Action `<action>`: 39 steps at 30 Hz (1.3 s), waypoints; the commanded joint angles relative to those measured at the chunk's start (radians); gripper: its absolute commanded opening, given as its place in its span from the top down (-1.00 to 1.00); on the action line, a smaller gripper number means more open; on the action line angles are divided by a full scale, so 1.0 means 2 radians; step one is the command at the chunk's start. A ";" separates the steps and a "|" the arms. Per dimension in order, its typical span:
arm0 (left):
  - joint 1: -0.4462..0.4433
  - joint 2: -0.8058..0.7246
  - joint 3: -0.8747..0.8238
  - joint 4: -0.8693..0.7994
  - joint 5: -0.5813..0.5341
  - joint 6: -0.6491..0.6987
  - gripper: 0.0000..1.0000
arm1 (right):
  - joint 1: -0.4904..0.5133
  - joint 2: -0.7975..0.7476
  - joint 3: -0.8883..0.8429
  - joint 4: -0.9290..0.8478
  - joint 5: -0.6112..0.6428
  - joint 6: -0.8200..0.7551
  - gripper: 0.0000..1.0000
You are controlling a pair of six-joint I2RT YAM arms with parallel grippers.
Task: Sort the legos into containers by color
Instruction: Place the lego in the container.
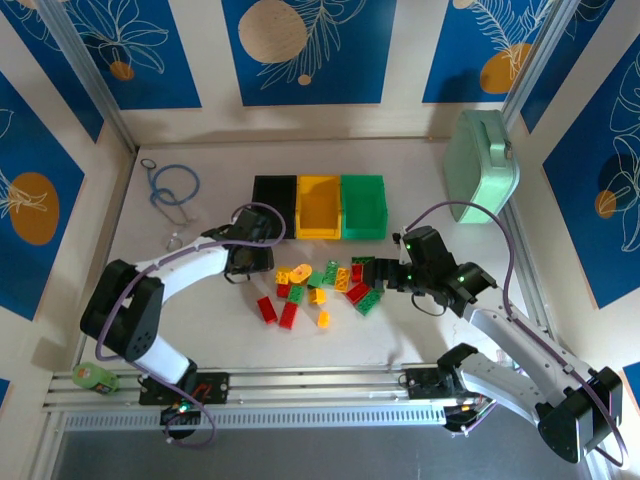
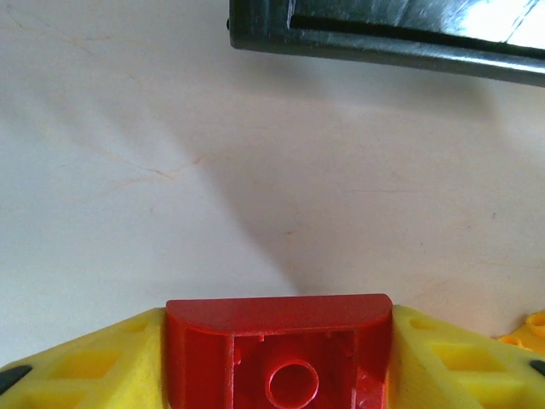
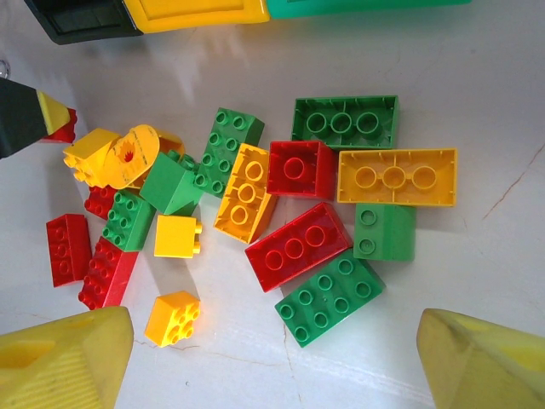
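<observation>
My left gripper is shut on a red lego, whose hollow underside faces the camera between the yellow fingers. The gripper hovers just in front of the black container, whose rim lies ahead. Yellow and green containers stand to the right of the black one. Several red, yellow and green legos lie in a loose pile on the table. My right gripper hangs open above the pile's near right side, over a green lego and a red one.
A large mint-green case leans at the back right. A blue looped cord lies at the back left. A small green roll sits on the front rail. The table surface left of the pile lies under my left arm.
</observation>
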 commanded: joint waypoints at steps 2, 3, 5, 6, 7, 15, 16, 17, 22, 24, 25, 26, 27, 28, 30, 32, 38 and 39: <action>-0.001 -0.013 0.035 -0.018 -0.008 0.011 -0.14 | 0.003 -0.012 -0.001 0.003 -0.001 0.001 -0.74; -0.001 -0.011 0.042 -0.020 -0.009 0.014 -0.14 | 0.003 -0.014 -0.002 0.002 0.000 0.001 -0.74; -0.001 -0.006 0.061 -0.027 -0.009 0.019 -0.14 | 0.003 -0.017 -0.005 0.002 0.000 0.002 -0.74; -0.001 -0.002 0.072 -0.031 -0.009 0.022 -0.14 | 0.003 -0.019 -0.006 0.002 0.000 0.002 -0.74; -0.001 0.001 0.082 -0.034 -0.010 0.025 -0.14 | 0.003 -0.020 -0.007 0.002 0.000 0.003 -0.74; 0.012 0.072 0.199 -0.066 -0.009 0.056 -0.14 | 0.003 -0.024 -0.008 -0.003 -0.001 0.003 -0.74; 0.014 0.082 0.214 -0.070 -0.009 0.059 -0.14 | 0.003 -0.025 -0.008 -0.004 -0.001 0.004 -0.74; 0.017 0.094 0.230 -0.075 -0.008 0.061 -0.14 | 0.003 -0.026 -0.008 -0.006 0.000 0.003 -0.74; 0.032 0.148 0.294 -0.089 0.009 0.067 -0.13 | 0.003 -0.036 -0.007 -0.012 0.002 0.004 -0.74; 0.034 0.166 0.314 -0.093 0.010 0.070 -0.13 | 0.003 -0.039 -0.007 -0.014 0.001 0.005 -0.74; 0.035 0.173 0.323 -0.096 0.010 0.071 -0.13 | 0.003 -0.040 -0.007 -0.015 0.001 0.005 -0.74; 0.035 0.180 0.330 -0.098 0.012 0.073 -0.14 | 0.003 -0.041 -0.008 -0.016 0.001 0.005 -0.74; 0.035 0.186 0.335 -0.097 0.015 0.074 -0.17 | 0.003 -0.042 -0.007 -0.017 0.001 0.005 -0.74; 0.035 0.189 0.340 -0.097 0.017 0.074 -0.22 | 0.003 -0.042 -0.008 -0.018 0.001 0.005 -0.74; 0.035 0.195 0.346 -0.098 0.023 0.076 -0.35 | 0.003 -0.044 -0.007 -0.019 0.000 0.005 -0.74; 0.035 0.191 0.347 -0.098 0.025 0.075 -0.40 | 0.003 -0.046 -0.008 -0.019 -0.001 0.005 -0.74; 0.035 0.148 0.324 -0.095 0.018 0.073 -0.52 | 0.003 -0.049 -0.008 -0.017 -0.004 0.007 -0.74; 0.034 0.138 0.318 -0.096 0.015 0.073 -0.53 | 0.003 -0.048 -0.008 -0.017 -0.004 0.007 -0.74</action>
